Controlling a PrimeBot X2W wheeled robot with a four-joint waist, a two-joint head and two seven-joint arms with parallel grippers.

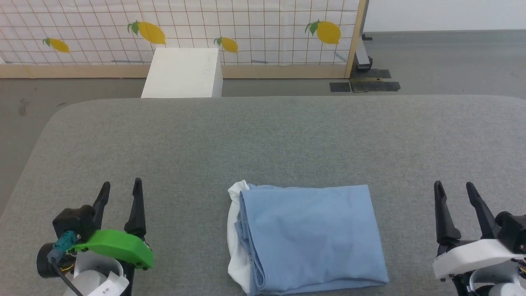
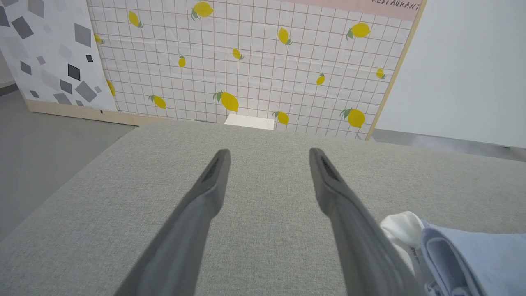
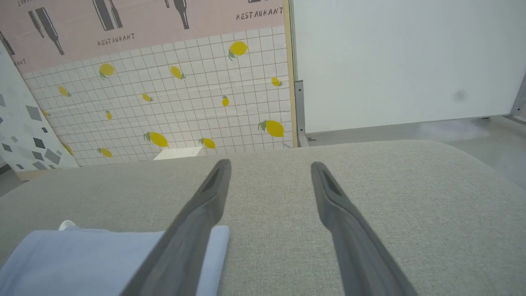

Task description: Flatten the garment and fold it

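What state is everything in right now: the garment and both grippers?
garment: folded into a compact rectangle, lying flat on the gray padded table, white trim showing at its left edge, not held.
left gripper: open, empty, off to the garment's left, not touching it.
right gripper: open, empty, off to the garment's right, not touching it.

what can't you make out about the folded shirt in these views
Head view: the garment is cut off at its near left corner by the bottom edge; its top layer hides the inner folds.
Left wrist view: print on the white trim is too small to read; a finger of the left tool covers the trim's edge.
Right wrist view: a finger of the right tool hides part of the garment.
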